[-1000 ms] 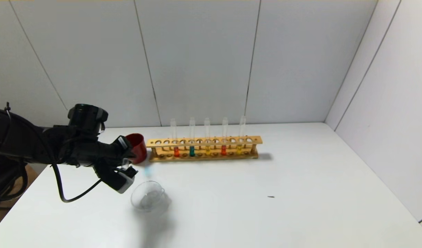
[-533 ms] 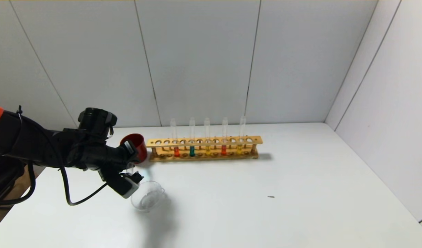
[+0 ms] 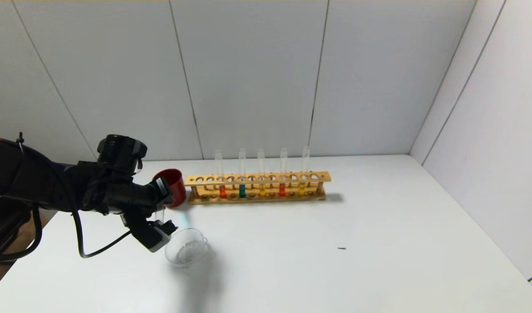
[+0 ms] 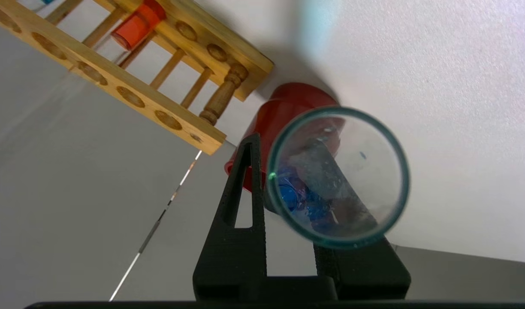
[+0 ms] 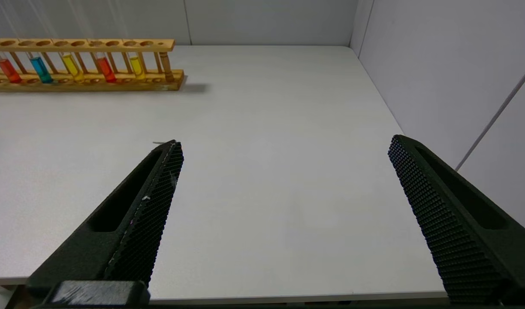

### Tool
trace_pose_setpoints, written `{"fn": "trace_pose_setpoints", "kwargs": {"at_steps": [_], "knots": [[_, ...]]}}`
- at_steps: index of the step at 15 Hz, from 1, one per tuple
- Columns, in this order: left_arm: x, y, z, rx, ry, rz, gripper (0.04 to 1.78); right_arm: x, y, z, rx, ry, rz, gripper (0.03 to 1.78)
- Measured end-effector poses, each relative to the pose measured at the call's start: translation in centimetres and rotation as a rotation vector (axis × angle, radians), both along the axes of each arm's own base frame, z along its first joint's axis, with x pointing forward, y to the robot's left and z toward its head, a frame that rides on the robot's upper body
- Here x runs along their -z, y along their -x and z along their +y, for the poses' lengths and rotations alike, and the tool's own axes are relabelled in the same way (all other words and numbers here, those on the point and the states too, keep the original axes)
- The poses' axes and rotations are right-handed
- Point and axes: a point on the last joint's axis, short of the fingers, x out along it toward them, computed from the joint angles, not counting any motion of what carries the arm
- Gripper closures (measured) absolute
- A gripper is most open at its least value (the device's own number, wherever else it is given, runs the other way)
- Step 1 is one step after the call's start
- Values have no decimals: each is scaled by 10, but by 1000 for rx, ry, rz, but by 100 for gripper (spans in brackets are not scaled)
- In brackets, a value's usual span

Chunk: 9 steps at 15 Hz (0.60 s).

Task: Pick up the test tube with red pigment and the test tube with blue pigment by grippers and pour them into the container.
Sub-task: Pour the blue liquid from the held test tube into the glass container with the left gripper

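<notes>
- The right gripper (image 5: 284,214), black with ridged pointed fingers, hangs above the bare near part of the white table (image 3: 335,269), its fingers spread wide with nothing between them.
- The container (image 3: 186,247), a small shallow clear glass dish with a pouring lip, sits on the table towards the robot's left.
- Just beside the dish's rim on that side, the black left gripper (image 3: 164,222) is clamped on a slim clear glass test tube with blue pigment (image 4: 337,176); in the wrist view its open mouth faces the camera, with what looks like blue liquid inside.
- Behind it stands a dark red cup (image 3: 172,187).
- Farthest, the wooden tube rack (image 3: 257,188) holds five upright tubes, among them the test tube with red pigment (image 3: 222,180).
</notes>
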Motion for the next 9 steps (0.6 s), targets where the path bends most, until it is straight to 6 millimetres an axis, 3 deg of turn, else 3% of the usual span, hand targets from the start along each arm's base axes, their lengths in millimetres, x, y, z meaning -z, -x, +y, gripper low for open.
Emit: {"fn": "trace_pose_setpoints", "kwargs": {"at_steps": [9], "knots": [[-6,2,-3,-7,-28,-23,148,0,0,0,0,0,0,6]]}}
